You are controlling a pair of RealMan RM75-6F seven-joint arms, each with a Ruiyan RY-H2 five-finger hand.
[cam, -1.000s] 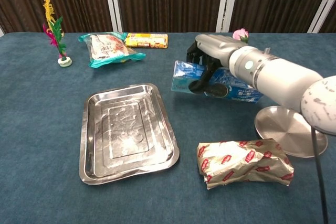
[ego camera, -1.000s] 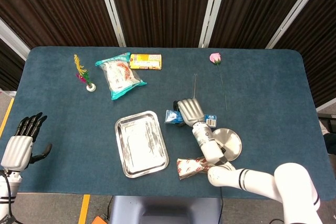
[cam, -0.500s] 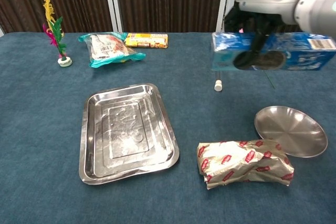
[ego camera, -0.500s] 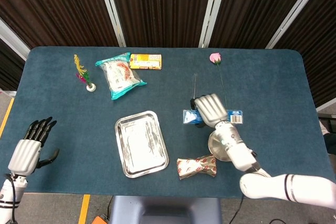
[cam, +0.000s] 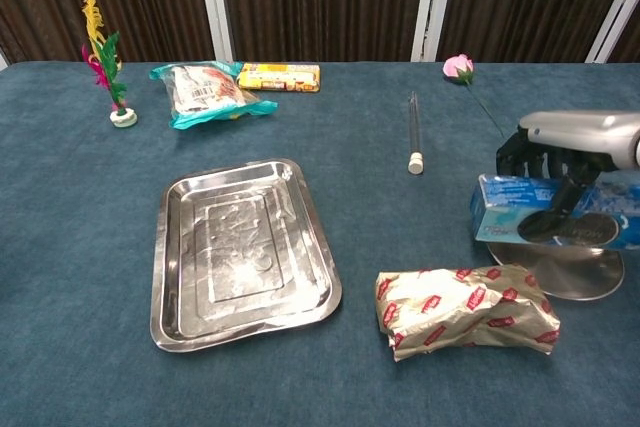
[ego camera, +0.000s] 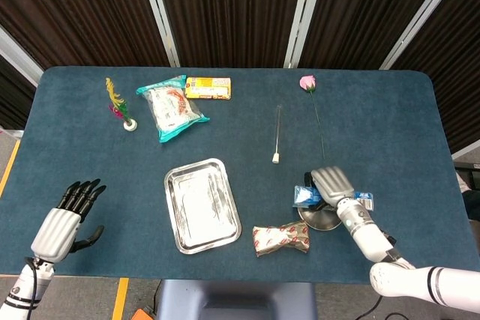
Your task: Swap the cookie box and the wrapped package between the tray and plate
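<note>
Glossy blue cookie box (cam: pixel 560 224) in right hand (cam: pixel 548 160), over round steel plate (cam: pixel 570 274).

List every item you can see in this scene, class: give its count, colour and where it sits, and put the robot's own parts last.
cookie box: one, blue, held over the plate at right
plate: one, silver, right front of table
wrapped package: one, gold with red marks, on the cloth left of the plate
tray: one, silver, rectangular, centre-left, nothing in it
snack bag: one, teal, back left
yellow box: one, back, right of the snack bag
feather shuttlecock: one, yellow, green and pink, far back left
glass tube: one, clear with white cap, centre back
rose: one, pink, back right
table: one, dark blue cloth
right robot hand: silver and black, grips the cookie box
left robot hand: silver and black, fingers apart, left edge
</note>
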